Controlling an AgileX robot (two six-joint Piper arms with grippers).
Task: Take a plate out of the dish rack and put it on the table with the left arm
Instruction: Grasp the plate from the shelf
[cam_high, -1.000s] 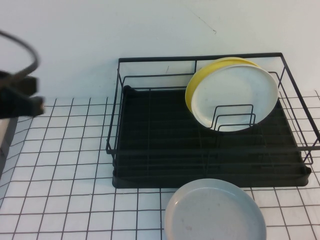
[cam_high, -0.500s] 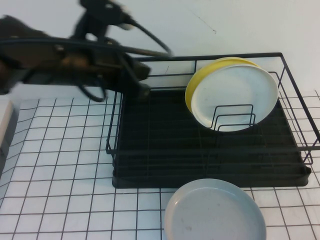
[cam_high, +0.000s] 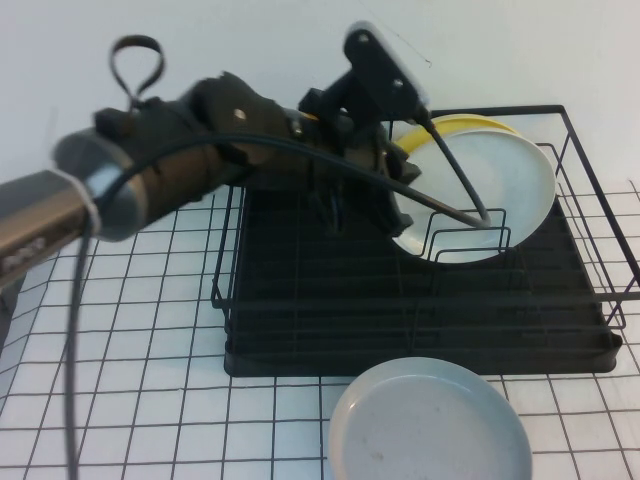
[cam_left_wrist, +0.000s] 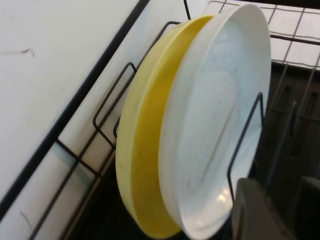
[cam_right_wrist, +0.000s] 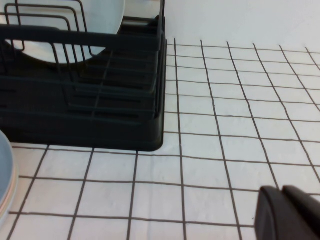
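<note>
The white plate (cam_high: 485, 185) stands upright in the dividers of the black dish rack (cam_high: 300, 300), leaning against a yellow plate (cam_high: 445, 128) behind it. My left arm reaches from the left across the rack. The left gripper (cam_high: 365, 215) is open and hangs over the rack's tray beside the white plate's left edge, holding nothing. In the left wrist view the white plate (cam_left_wrist: 215, 125) and the yellow plate (cam_left_wrist: 142, 150) fill the frame, with one finger (cam_left_wrist: 255, 210) close by the white plate's rim. The right gripper (cam_right_wrist: 290, 215) is shut and empty, low over the gridded table (cam_right_wrist: 225, 125).
A pale grey-blue plate (cam_high: 430, 430) lies flat on the table (cam_high: 120, 330) in front of the rack. The rack's upright wire dividers (cam_high: 470, 235) stand in front of the white plate. A white wall rises behind the rack. The rack's corner (cam_right_wrist: 150, 100) is left of the right gripper.
The left arm has swung in from the left edge, across the rack, and its gripper has come down next to the white plate. The plates have not moved.
</note>
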